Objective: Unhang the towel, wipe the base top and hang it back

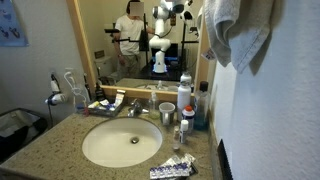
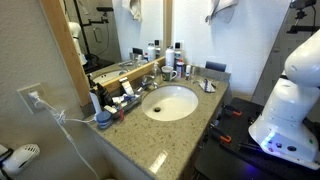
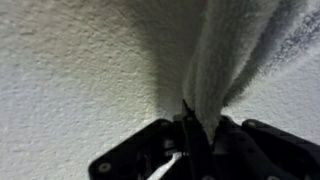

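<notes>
The fingers of our gripper are clamped on a fold of the towel, which fans out beyond the fingertips against the textured wall. The base top is well below them.

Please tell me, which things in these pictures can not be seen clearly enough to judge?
1. What the towel hangs on: cut off by the top edge in both exterior views.
2. The gripper: not found in either exterior view; the dark, blurred wrist view alone shows it, shut on the towel.
3. The bottles on the base top: labels too small to read.
</notes>
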